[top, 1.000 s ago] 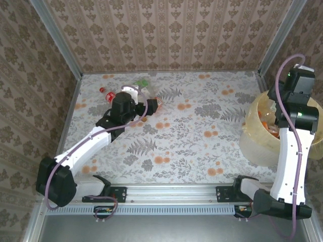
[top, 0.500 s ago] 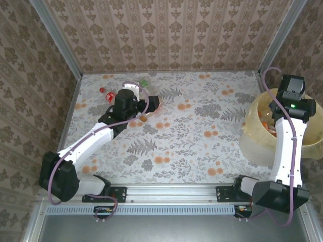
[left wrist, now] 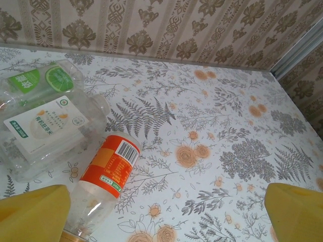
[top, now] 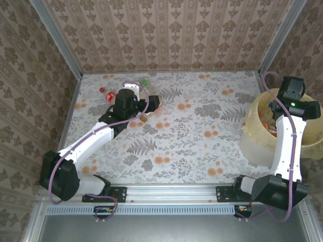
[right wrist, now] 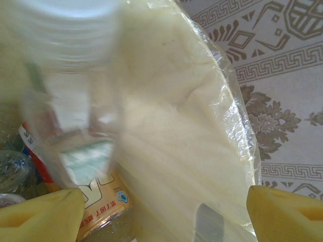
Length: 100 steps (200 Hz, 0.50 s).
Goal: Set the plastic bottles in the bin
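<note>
Right hand (right wrist: 164, 217): fingers spread wide and gripping nothing, poised over the mouth of the bin (right wrist: 202, 126), which is lined in pale yellow plastic. We see a blurred clear bottle (right wrist: 70, 101) just past one fingertip, apart from the other. Beneath it an orange-and-cream labelled bottle (right wrist: 103, 204) lies inside the bin. Left hand (left wrist: 164, 217): fully open and empty, high over the table (left wrist: 227, 126). An orange-label bottle (left wrist: 108, 166) lies on the table between its fingertips, nearer one of them. Beyond it lie a white-label bottle (left wrist: 43, 126) and a green-label bottle (left wrist: 35, 80), side by side and touching. From above we note a red-capped bottle (top: 105, 92) near the table's far left edge, well apart from the bin at the right.
</note>
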Each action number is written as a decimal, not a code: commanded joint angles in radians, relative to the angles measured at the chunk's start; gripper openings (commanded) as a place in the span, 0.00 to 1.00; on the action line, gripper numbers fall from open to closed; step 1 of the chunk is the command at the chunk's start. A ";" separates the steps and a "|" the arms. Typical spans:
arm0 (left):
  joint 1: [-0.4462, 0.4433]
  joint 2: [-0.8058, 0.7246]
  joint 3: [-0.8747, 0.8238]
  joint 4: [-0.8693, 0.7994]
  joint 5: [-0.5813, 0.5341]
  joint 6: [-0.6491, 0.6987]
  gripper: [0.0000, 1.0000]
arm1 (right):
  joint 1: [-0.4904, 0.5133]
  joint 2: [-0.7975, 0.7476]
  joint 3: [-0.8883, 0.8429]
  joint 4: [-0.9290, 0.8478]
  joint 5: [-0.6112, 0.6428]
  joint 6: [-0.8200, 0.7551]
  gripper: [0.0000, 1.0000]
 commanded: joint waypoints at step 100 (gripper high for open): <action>0.053 0.061 0.091 -0.202 -0.089 -0.043 1.00 | 0.126 -0.022 0.112 -0.008 0.003 0.215 1.00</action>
